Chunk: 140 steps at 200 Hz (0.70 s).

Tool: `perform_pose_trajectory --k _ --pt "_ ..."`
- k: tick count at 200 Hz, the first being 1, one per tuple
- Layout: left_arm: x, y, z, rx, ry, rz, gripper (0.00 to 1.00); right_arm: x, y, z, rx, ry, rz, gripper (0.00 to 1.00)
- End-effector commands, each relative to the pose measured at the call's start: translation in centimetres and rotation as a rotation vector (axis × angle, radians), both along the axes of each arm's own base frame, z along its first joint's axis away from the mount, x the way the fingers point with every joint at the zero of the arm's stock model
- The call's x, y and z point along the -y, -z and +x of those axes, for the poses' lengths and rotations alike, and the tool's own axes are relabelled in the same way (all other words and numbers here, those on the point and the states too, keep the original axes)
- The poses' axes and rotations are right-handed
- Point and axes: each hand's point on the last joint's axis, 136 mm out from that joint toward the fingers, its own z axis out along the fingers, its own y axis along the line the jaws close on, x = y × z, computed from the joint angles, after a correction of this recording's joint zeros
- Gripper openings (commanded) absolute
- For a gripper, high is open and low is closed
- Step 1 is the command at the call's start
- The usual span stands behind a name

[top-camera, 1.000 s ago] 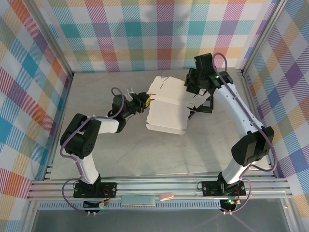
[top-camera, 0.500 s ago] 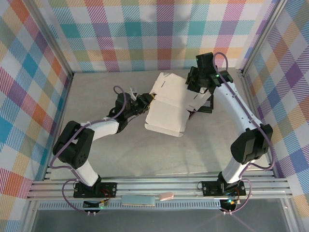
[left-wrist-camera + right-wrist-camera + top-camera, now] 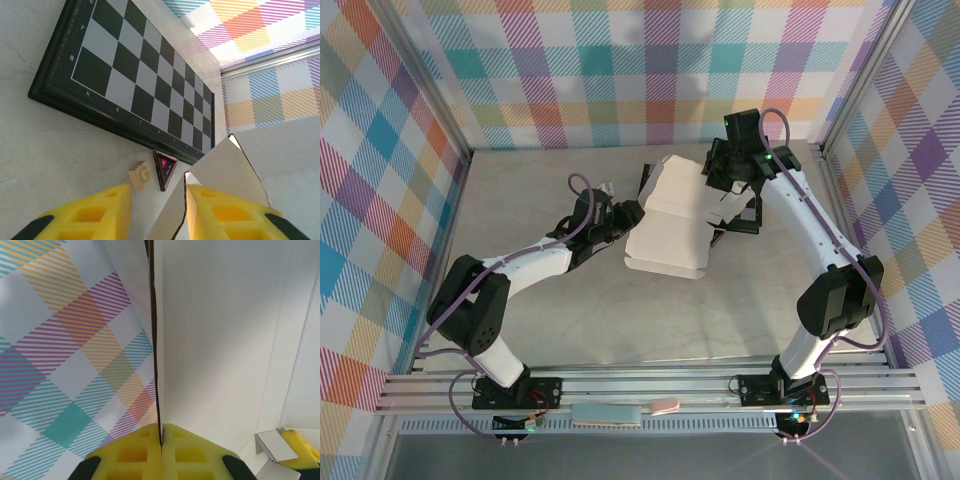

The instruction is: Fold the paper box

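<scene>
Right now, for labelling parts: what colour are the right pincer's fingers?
Yellow fingers, best in the right wrist view.

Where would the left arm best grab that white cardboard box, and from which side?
Probably the raised side flap of the paper box, approached from the left: it stands up with a free thin edge the left gripper can straddle. The flat panels offer no lip, and the right gripper is clamped on the far panel.

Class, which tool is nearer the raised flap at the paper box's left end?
Left. The left tool straddles that raised flap of the paper box, fingers apart. The right tool is clamped on a wall at the box's opposite, right end.
</scene>
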Motion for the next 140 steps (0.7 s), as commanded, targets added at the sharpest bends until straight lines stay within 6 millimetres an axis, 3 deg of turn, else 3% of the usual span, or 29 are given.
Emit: perform_pose_trajectory --k 1,39,91,108,140 --pt "0.1 -1.8 -0.2 0.051 0.002 0.003 0.34 -0.6 1.2 -0.7 -0.077 0.066 0.083 0.0" --pt "-2.0 -2.7 -3.0 0.013 0.044 0.048 0.38 0.1 2.3 -1.0 -0.062 0.026 0.003 0.0" --pt "-5.9 -2.2 -9.6 -0.016 0.142 0.125 0.38 -1.9 5.3 -2.2 -0.068 -0.048 -0.053 0.0" --pt "-7.8 -2.1 -9.5 -0.019 0.11 0.128 0.35 -2.4 5.6 -2.1 -0.029 -0.078 -0.082 0.0" --pt "-8.9 -2.2 -6.1 0.017 0.101 0.146 0.3 -3.2 6.6 -2.8 0.027 -0.149 -0.133 0.0"
